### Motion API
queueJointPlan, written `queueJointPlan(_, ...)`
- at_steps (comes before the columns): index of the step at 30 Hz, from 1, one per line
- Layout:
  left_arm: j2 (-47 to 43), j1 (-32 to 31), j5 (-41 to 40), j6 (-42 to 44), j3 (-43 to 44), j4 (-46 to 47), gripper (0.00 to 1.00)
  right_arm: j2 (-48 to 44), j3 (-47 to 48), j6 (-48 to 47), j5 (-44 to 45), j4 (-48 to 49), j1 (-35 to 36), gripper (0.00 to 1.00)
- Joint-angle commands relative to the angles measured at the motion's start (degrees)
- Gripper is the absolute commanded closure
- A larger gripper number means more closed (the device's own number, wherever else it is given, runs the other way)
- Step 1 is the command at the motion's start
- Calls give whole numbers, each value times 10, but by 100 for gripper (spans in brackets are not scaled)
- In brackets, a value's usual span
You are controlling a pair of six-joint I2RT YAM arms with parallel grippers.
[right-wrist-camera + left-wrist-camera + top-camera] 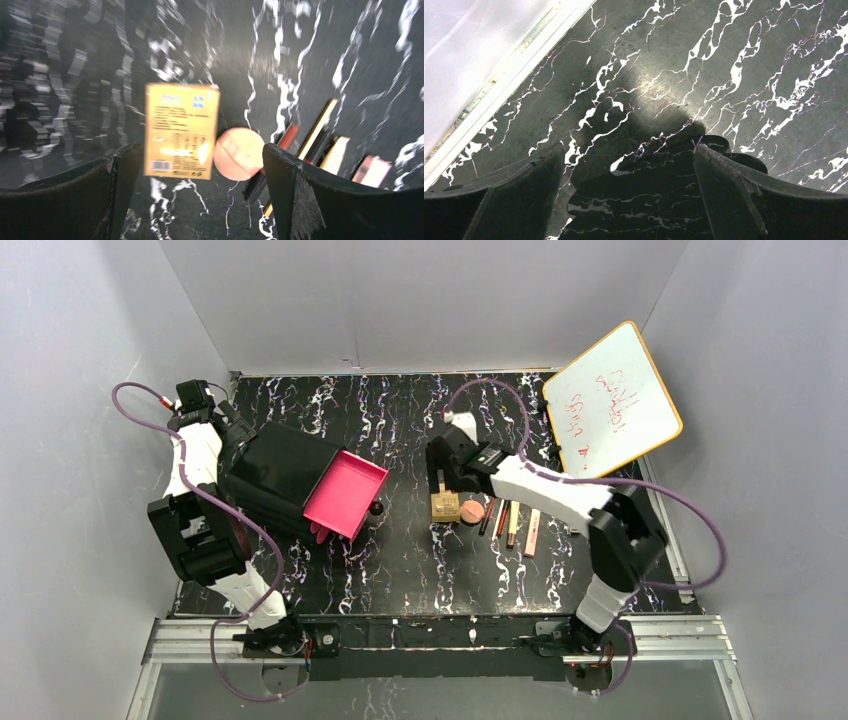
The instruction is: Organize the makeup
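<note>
Top view: your packet (445,506), compact (472,511), pencils (490,517), stick (513,523) and tube (532,533) sit in a row mid-table (400,570), right of the box (275,472) with its pink drawer (345,493) out. Left wrist: left tool (629,155) spread apart over the table. Right wrist, blurry: right tool (200,147) spread too, above packet and compact.

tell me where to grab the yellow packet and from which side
I'd take the yellow packet across its two long edges, right gripper descending from above. It lies flat, printed face up, and is narrower that way. Close on the half away from the round peach compact, which sits beside one corner.
</note>
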Motion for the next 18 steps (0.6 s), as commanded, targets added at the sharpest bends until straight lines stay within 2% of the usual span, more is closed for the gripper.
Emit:
queueJointPlan(1,-13,-3,22,11,3,-27,2,61,-20,121,-18,-16,-5,4)
queueJointPlan(9,-16,-3,27,13,-1,-25,2,141,20,129,-42,-11,-5,5)
queueJointPlan(18,-10,-3,34,13,3,-22,2,116,44,130,-22,-36,-2,1)
